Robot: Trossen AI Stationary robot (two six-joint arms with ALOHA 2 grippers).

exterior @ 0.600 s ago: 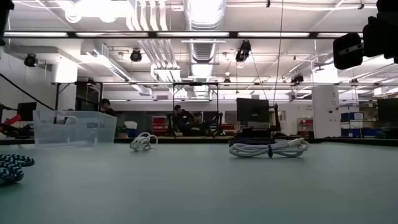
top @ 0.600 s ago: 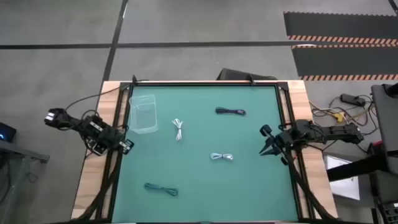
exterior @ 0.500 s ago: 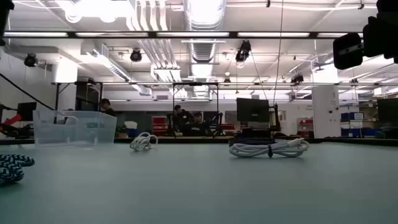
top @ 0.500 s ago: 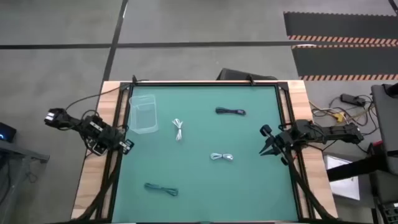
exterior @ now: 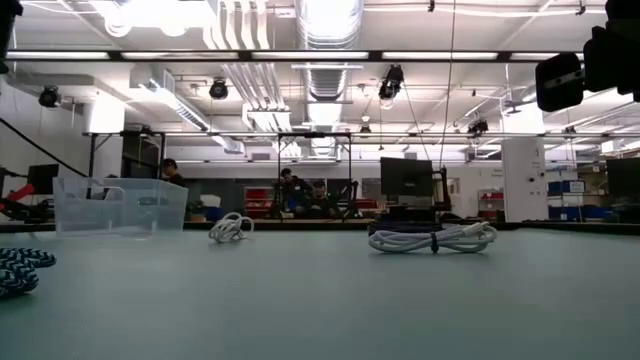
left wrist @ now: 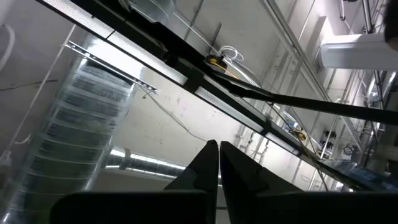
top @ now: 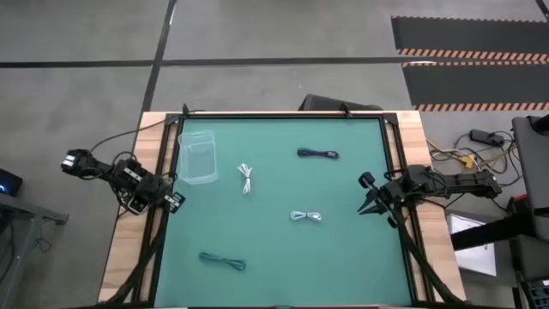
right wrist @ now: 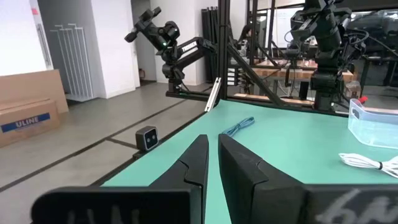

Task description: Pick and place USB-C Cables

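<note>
Four small cable bundles lie on the green mat. The white cable lies beside a clear container. The black cable is toward the far side, the silvery-blue cable in the middle, and the teal-green cable near the front edge. The low view shows the teal-green cable, the white cable and the silvery-blue cable. My left gripper waits shut at the mat's left edge, with its wrist view looking up at the ceiling. My right gripper hovers shut at the right edge, pointing across the mat.
A clear plastic container stands at the far left of the mat, also visible in the low view. A black frame and wooden border surround the mat. People sit in the room behind the table.
</note>
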